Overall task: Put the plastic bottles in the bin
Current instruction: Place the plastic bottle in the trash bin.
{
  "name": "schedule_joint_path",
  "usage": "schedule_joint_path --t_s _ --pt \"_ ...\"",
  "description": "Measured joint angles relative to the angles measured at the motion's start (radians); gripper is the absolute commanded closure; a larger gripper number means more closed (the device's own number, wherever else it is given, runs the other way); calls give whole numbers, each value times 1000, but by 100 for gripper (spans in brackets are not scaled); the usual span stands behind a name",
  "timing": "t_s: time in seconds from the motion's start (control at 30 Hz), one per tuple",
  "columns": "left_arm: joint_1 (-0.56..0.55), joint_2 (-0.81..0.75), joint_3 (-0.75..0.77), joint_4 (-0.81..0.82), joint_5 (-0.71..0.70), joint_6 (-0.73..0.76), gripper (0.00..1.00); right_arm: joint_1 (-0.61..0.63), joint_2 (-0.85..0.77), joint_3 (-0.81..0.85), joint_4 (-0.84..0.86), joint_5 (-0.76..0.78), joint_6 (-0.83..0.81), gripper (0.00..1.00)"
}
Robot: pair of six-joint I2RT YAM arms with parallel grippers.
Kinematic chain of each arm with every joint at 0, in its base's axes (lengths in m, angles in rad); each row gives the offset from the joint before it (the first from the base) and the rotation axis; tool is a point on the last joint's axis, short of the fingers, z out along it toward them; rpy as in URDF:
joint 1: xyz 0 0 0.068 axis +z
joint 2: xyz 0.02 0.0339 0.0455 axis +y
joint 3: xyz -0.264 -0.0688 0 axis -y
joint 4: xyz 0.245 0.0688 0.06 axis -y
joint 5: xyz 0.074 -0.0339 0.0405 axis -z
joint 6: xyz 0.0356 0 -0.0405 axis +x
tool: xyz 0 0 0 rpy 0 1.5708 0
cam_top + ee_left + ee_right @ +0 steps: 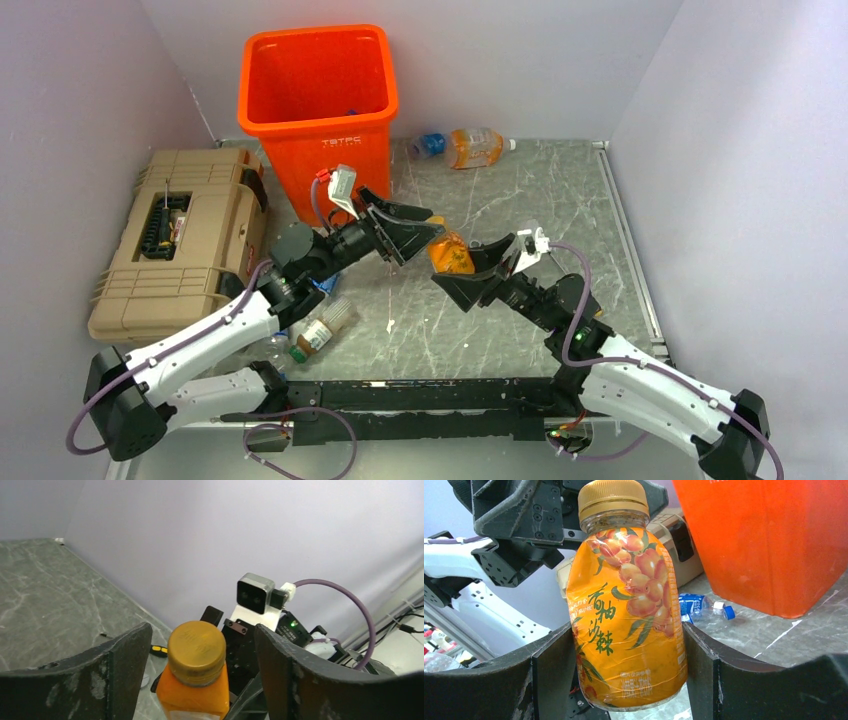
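Observation:
My right gripper (pixel 470 272) is shut on an orange juice bottle (pixel 447 255) with a gold cap and holds it above the middle of the table. In the right wrist view the bottle (pixel 626 610) sits pressed between both fingers (pixel 554 675). My left gripper (pixel 412 235) is open, its jaws on either side of the bottle's cap end with gaps on both sides (pixel 196 652). The orange bin (pixel 318 100) stands at the back left, behind the left gripper. Another orange bottle (pixel 475 147) and a blue-labelled one (pixel 430 145) lie at the back.
A tan toolbox case (pixel 170 240) sits at the left. A brown-labelled bottle (pixel 322 330) and a clear one (pixel 275 345) lie by the left arm. A blue-capped bottle (pixel 704 607) lies near the bin's foot (pixel 769 540). Walls close in on three sides.

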State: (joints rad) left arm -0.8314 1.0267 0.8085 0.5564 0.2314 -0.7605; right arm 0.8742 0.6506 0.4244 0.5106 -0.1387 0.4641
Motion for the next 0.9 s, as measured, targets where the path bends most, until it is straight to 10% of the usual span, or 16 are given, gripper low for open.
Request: schedule_joint_path --t_s 0.13,0.47,0.67,0.83,0.9 --pt "1 17 32 3 38 -21 40 0 6 0 18 0 7 71" --pt "4 84 43 -24 102 -49 34 0 26 0 40 29 18 71" --pt "13 93 69 -66 112 -34 100 0 31 0 56 35 32 68" --pt "12 92 90 -108 112 -8 100 0 26 3 42 33 35 3" --pt "11 83 94 -140 101 13 100 0 21 15 -4 29 37 0"
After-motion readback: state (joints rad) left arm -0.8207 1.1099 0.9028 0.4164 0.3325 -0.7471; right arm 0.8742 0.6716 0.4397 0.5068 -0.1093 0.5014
